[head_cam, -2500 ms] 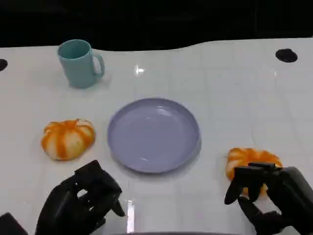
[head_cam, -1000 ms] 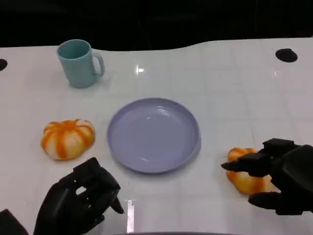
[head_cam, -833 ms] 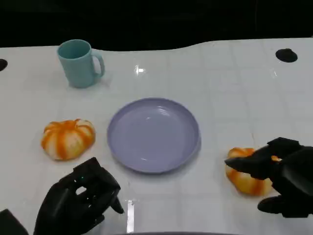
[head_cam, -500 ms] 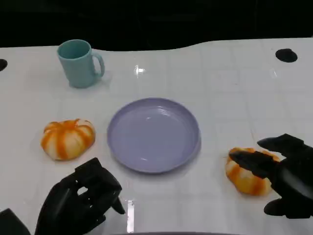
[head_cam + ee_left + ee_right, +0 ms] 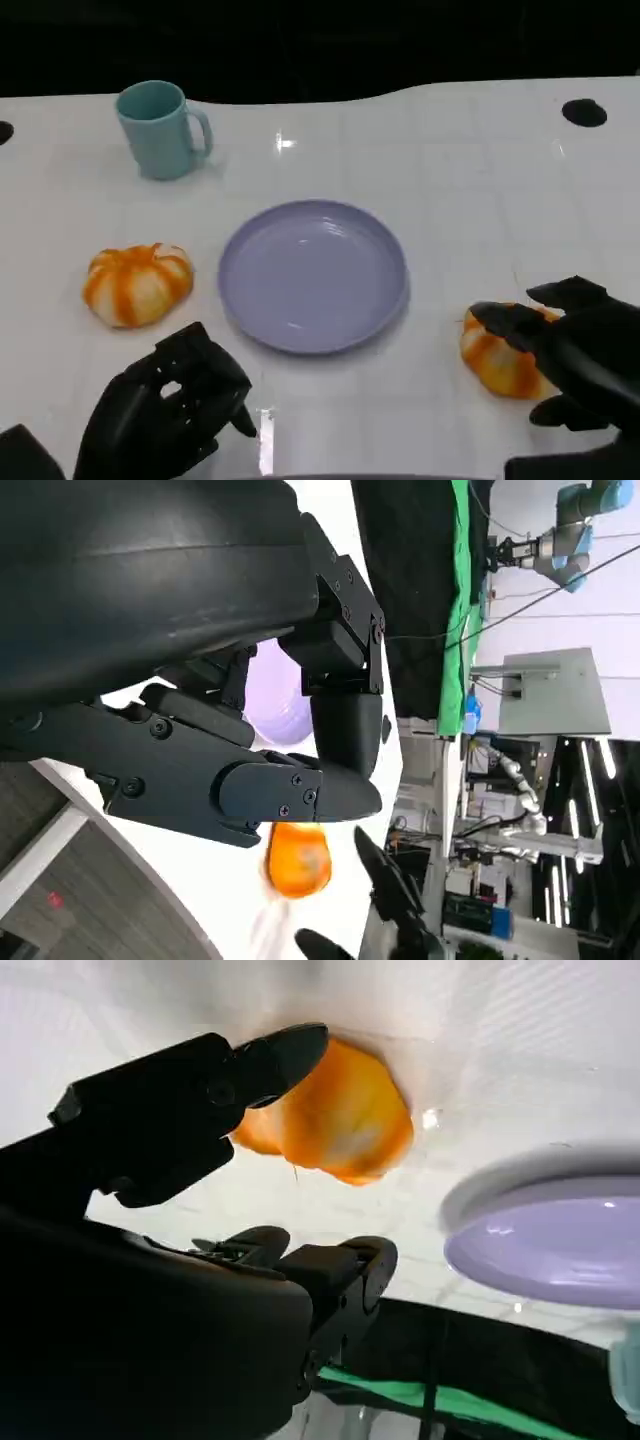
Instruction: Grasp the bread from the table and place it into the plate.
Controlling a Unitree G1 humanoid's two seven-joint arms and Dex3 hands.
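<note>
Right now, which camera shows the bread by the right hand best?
The right wrist view: the bread is large and close there. In the head view the right hand partly covers it; in the left wrist view it is small and blurred.

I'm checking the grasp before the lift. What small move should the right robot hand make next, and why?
Probably move further onto the bread, so that it sits between the fingers, before closing. The right robot hand lies spread over the bread nearest it, a fingertip at its top edge, with no grip visible yet. The bread sits on the table, apart from the plate.
</note>
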